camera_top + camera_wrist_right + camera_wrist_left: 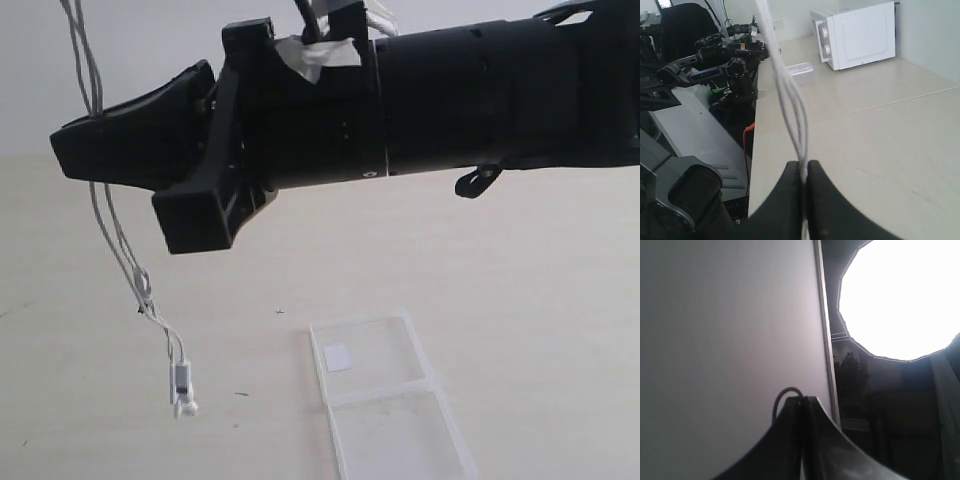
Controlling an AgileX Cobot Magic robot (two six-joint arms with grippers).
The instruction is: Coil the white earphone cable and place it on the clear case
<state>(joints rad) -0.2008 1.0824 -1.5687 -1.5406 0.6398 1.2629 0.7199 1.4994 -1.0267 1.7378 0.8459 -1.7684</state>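
- White earphone cable [143, 290] hangs in strands, lifted for coiling.
- Our right gripper [803, 172] pinches those strands, jaws closed.
- Our left gripper [801, 404], jaws closed, nips a cable loop.
- Clear case [392, 432] waits below.

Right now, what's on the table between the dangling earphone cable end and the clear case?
Only bare table with tiny dark specks lies between earphone cable and clear case, per the exterior view.
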